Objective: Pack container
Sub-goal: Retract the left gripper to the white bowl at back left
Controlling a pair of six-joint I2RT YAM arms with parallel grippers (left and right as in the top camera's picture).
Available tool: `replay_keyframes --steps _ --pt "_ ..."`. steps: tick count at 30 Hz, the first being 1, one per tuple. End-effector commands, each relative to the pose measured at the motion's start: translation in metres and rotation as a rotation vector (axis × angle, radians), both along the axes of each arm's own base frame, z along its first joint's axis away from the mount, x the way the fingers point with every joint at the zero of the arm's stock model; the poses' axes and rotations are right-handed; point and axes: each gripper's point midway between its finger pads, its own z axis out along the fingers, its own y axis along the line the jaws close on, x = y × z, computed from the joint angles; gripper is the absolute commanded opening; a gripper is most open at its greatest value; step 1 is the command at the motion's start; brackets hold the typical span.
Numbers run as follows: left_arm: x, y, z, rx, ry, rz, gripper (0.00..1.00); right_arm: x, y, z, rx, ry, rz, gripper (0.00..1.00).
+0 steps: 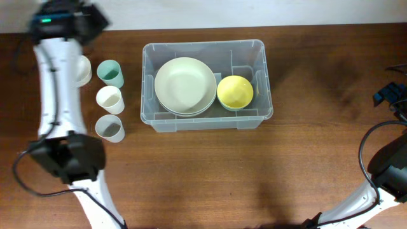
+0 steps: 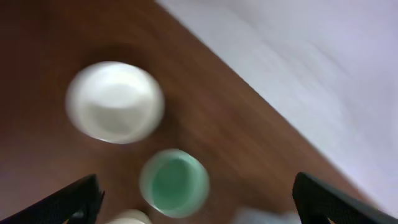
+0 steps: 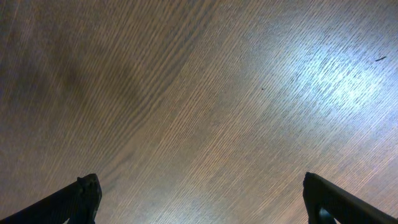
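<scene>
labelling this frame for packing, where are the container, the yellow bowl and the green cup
container point(image 1: 205, 44), overhead view, far rim
yellow bowl point(image 1: 235, 91), overhead view, middle of its inside
green cup point(image 1: 109, 71), overhead view, open mouth

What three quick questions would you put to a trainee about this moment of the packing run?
1. True or false: the yellow bowl sits inside the container, to the right of the cream bowls in the overhead view.
2. Where is the green cup? A: inside the container. B: on the table, to the left of the container in the overhead view. C: held between gripper fingers.
3. Fill in: the left gripper and the right gripper are both ____, holding nothing.
Key: 1 true; 2 B; 3 open.
</scene>
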Motion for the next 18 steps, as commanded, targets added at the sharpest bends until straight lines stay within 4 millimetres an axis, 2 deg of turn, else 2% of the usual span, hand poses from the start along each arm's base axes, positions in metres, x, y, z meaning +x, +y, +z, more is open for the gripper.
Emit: replay_keyframes --steps 1,5,10,13,18 --pt "-0.009 0.063 -0.025 -0.084 0.008 0.226 0.99 -0.002 -0.001 0.002 -0.008 0.002 -0.009 0.99" --pt "-0.012 0.096 -0.059 -0.23 0.038 0.256 0.99 -0.002 -0.001 0.002 -0.008 0.002 -0.009 0.99" --pt "-0.02 0.129 -0.108 -0.303 0.1 0.358 0.99 -0.002 -0.001 0.002 -0.008 0.002 -0.009 0.99" --pt "-0.024 0.139 -0.127 -0.33 0.124 0.408 1.0 -0.002 -0.001 0.002 -0.008 0.003 -0.009 0.99" --pt "-0.022 0.139 -0.148 -0.345 0.153 0.418 0.99 -0.002 -0.001 0.002 -0.008 0.002 -0.009 0.99"
